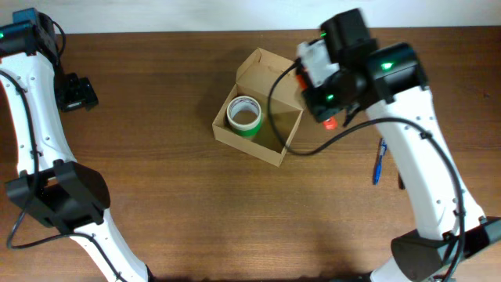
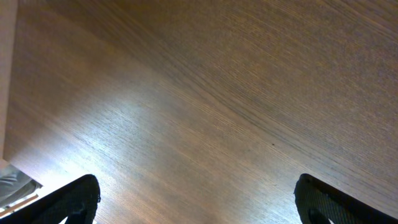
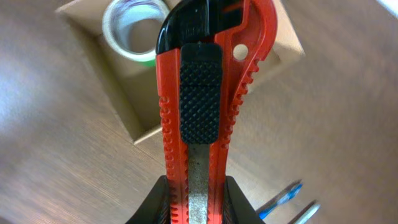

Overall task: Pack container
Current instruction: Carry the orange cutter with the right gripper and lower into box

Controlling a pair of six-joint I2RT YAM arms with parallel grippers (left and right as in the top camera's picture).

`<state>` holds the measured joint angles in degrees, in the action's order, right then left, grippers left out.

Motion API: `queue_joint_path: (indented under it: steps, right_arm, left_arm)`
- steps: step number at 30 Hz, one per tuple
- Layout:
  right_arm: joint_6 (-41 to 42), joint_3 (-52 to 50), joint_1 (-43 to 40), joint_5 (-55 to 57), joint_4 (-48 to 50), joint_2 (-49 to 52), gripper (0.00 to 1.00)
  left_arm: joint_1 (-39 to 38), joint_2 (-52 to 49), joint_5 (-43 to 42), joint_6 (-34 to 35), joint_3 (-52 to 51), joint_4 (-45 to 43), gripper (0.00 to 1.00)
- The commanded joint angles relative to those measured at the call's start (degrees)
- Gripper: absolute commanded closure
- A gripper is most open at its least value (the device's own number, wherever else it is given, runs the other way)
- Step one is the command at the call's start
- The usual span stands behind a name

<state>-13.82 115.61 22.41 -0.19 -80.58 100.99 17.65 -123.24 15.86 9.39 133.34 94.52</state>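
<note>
Holding a red utility knife (image 3: 205,106) by its lower body, the right gripper (image 3: 194,200) is closed on it. It hangs at the upper right of the overhead view, just over the right-hand edge of the container (image 1: 244,144). The container, a tan cardboard box, sits on the bench (image 1: 196,211) at the upper centre of that view. Its flap lid (image 1: 264,72) stands open toward the top of the frame. A green-edged tape roll (image 1: 244,115) lies flat in the box's left half, and the right half looks free. The left gripper (image 2: 199,202), at the far upper left, is spread wide over bare wood with nothing between its fingers. A blue pen (image 1: 378,162) lies on the bench to the right of the box, well apart from it.

The step in hand appears to be placing the knife in the box. The next move likely calls for shifting the knife left over the free half, lowering it inside clear of the wall and the roll, then releasing.
</note>
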Motion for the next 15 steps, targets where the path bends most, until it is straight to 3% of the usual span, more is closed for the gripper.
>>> queue_joint_path:
  steps: [1,8,15]
  right_arm:
    - [-7.0,1.0,4.3,5.6,2.4,0.0,0.83]
    - [-10.0,1.0,6.4,7.6,10.1,4.9,0.87]
    - [-11.5,1.0,6.4,7.5,9.4,14.2,0.9]
  left_arm:
    - [0.3,0.0,-0.2,-0.5,-0.2,0.0,0.0]
    - [0.3,0.0,-0.2,-0.5,-0.2,0.0,0.0]
    - [0.3,0.0,-0.2,-0.5,-0.2,0.0,0.0]
